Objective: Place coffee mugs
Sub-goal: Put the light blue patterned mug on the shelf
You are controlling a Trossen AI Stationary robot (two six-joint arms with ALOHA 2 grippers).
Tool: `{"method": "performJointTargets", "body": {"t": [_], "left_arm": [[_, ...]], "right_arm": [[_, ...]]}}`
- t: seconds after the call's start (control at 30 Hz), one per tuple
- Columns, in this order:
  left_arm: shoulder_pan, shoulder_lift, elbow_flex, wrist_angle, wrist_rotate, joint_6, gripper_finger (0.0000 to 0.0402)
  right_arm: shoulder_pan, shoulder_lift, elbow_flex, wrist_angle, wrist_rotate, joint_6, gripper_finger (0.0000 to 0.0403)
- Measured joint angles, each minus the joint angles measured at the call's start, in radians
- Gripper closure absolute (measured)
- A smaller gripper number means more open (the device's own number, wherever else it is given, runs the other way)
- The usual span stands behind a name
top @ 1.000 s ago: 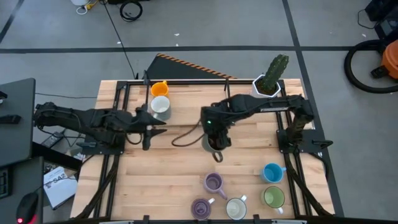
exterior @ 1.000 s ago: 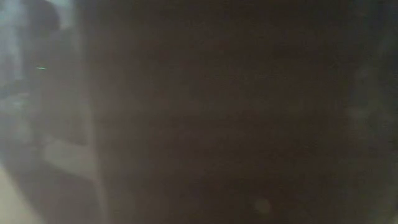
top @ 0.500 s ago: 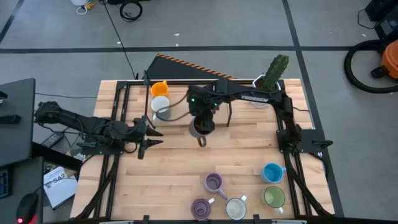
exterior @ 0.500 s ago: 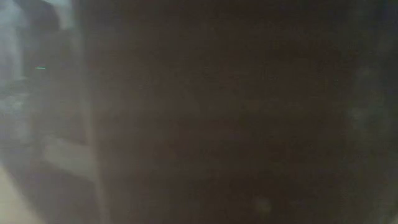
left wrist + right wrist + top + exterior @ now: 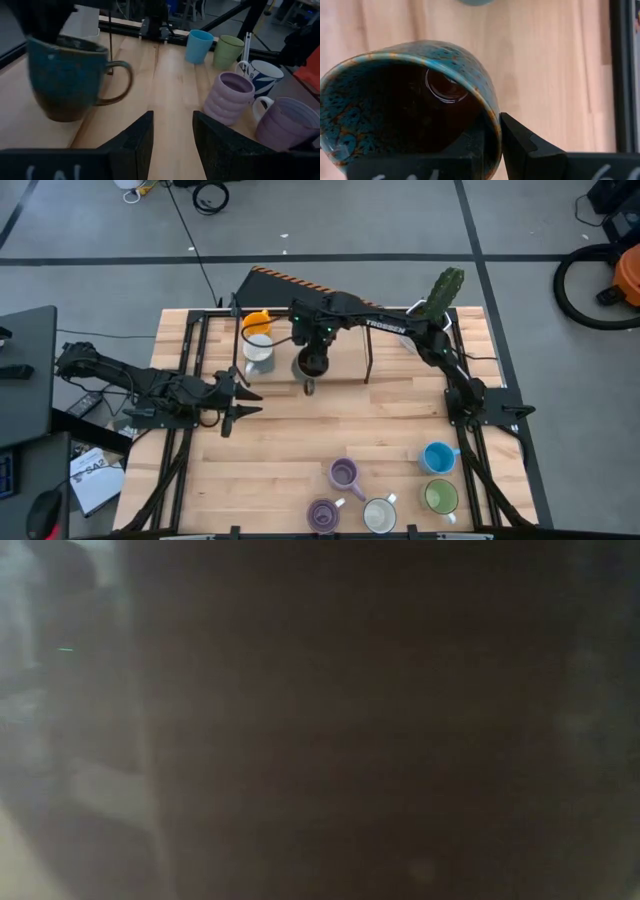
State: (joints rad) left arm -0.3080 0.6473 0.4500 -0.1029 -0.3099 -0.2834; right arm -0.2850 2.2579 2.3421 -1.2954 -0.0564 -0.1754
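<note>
Right gripper pinches the rim of the dark brown, teal-speckled glazed mug, beside the white mug; left gripper waits, fingers apart and empty.

Low view: only dark, featureless blur.

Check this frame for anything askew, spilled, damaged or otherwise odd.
Only the low view: it is blocked by a dark blur, showing nothing. The right gripper, jaws pinching the rim, holds the dark speckled brown mug upright beside the white mug and orange mug. No spills.
</note>
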Motion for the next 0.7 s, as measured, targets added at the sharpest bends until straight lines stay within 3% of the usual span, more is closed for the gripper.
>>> {"method": "performJointTargets", "body": {"t": [0.2,0.7], "left_arm": [[0.0,0.0,0.0,0.0,0.0,-0.002,0.026],[0.0,0.0,0.0,-0.001,0.0,-0.021,0.026]], "right_arm": [[-0.026,0.0,-0.001,0.075,0.0,-0.019,0.0357],[-0.04,-0.002,-0.025,0.064,-0.016,-0.035,0.0357]]}}
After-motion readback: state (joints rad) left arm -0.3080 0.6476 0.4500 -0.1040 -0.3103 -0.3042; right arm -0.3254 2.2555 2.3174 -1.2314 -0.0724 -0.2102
